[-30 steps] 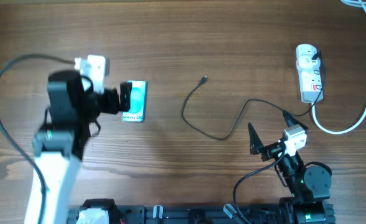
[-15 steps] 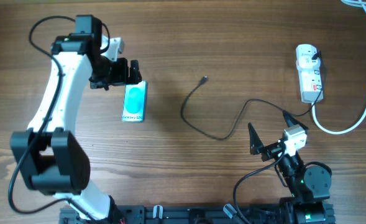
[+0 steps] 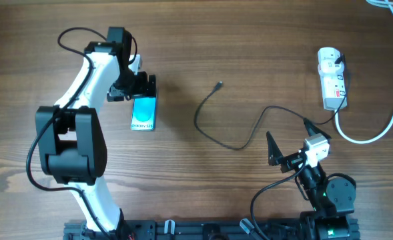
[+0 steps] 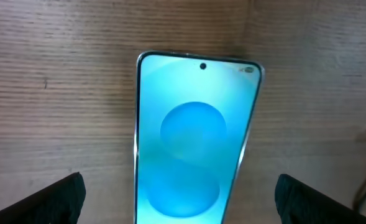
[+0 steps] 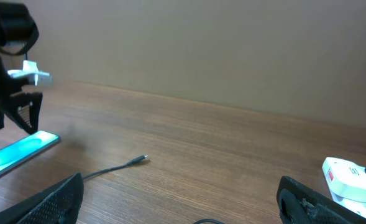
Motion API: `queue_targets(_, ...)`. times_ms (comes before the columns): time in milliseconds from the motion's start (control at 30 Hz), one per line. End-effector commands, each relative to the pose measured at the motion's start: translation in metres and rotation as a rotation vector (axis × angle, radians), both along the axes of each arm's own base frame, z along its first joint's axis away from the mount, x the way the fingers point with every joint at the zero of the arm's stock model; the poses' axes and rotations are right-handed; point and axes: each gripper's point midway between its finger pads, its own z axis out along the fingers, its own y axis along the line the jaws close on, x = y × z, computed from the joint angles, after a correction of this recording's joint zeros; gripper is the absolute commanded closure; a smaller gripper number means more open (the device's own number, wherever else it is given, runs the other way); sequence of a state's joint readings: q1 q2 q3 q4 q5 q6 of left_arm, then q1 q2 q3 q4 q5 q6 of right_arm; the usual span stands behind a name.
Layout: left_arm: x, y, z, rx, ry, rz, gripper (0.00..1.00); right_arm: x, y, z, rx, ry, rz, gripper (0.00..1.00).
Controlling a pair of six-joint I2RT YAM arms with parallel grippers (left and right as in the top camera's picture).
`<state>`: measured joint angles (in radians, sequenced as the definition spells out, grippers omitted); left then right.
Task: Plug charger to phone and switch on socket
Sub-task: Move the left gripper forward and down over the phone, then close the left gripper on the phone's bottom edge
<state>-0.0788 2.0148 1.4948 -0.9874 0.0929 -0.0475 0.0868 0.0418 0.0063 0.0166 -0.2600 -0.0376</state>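
Note:
The phone lies flat on the table with its turquoise screen up; it fills the left wrist view and shows at the far left of the right wrist view. My left gripper hangs open over the phone's far end, its fingers on either side of it and apart from it. The charger cable curves across the table middle, its plug end lying free, also seen in the right wrist view. The socket lies at the back right. My right gripper is open and empty near the front.
A thick white cord loops from the socket along the table's right edge. The socket's end shows in the right wrist view. A plain wall stands behind the table's far edge.
My left arm has swung right and toward the table's far side, bringing the open gripper from beside the phone to over its far end. The right arm, cable and socket have not moved.

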Motion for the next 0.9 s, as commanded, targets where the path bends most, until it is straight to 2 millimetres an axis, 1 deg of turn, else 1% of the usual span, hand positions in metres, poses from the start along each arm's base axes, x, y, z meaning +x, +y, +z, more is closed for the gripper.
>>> queue_targets(0,-0.015,0.002,-0.026,0.019,0.046,0.01,0.02,0.0,0.0,0.002,0.013,-0.003,-0.004,0.0)
queue_targets(100,-0.019,0.002,-0.032,0.018,0.049,0.018,0.02,0.0,0.0,0.002,0.013,-0.003,-0.004,0.0)
queue_targets(167,-0.021,0.001,-0.036,0.019,0.054,0.056,0.04,0.0,0.0,0.002,0.014,-0.003,-0.004,0.0)
queue_targets(333,-0.023,-0.015,-0.043,0.021,0.054,0.022,0.06,0.0,0.0,0.002,0.013,-0.003,-0.004,0.0)
queue_targets(400,-0.025,-0.012,-0.046,0.084,0.056,0.028,0.05,0.0,0.0,0.002,0.014,-0.003,-0.004,0.0)
queue_targets(567,-0.024,-0.006,-0.046,0.132,0.049,0.043,0.05,0.0,0.0,0.002,0.014,-0.004,-0.004,0.0)
queue_targets(600,-0.022,-0.002,-0.046,0.158,0.04,0.044,0.05,0.0,0.0,0.002,0.013,-0.003,-0.004,0.0)
queue_targets(633,-0.021,-0.001,-0.046,0.163,0.034,0.036,0.02,0.0,0.0,0.002,0.014,-0.003,-0.004,0.0)
queue_targets(700,-0.019,-0.001,-0.046,0.161,0.025,0.013,0.0,0.0,0.0,0.002,0.014,-0.004,-0.004,0.0)
queue_targets(867,-0.016,-0.011,-0.049,0.109,0.013,0.01,0.0,0.0,0.0,0.002,0.014,-0.003,-0.004,0.0)
